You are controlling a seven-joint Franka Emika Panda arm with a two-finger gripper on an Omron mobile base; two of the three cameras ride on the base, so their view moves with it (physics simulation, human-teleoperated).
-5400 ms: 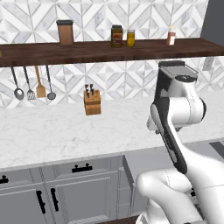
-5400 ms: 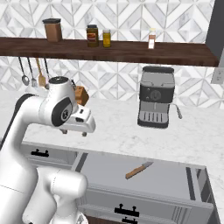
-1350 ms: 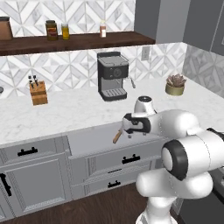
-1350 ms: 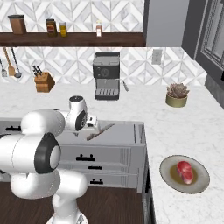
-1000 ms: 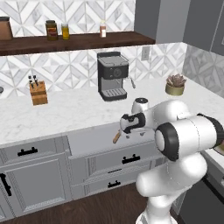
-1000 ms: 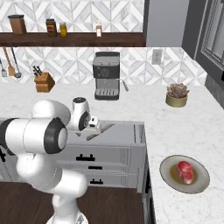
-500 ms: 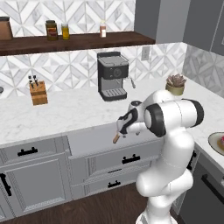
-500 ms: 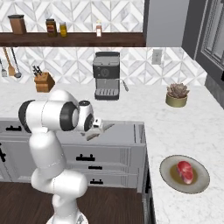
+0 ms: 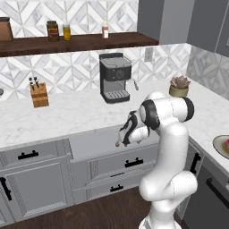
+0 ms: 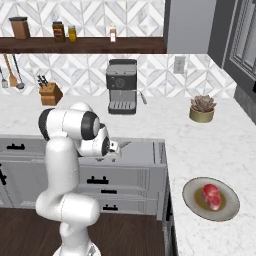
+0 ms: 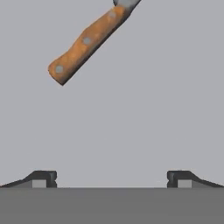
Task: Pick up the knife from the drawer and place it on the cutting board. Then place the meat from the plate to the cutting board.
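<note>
Step one, knife pickup. End effector (image 11: 111,177) hangs over the open drawer (image 10: 142,152), jaws wide and empty. Knife (image 11: 85,43) lies flat on the drawer floor, ahead of the fingertips (image 11: 43,178) and off-centre. Likely next: advance over the handle, align, descend, close. Meat (image 10: 212,195) sits on the plate (image 10: 192,204).

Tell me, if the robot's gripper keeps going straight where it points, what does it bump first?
Probably the drawer's bare grey floor. The open gripper points down into it, and the knife lies off to one side, so it likely misses that.
</note>
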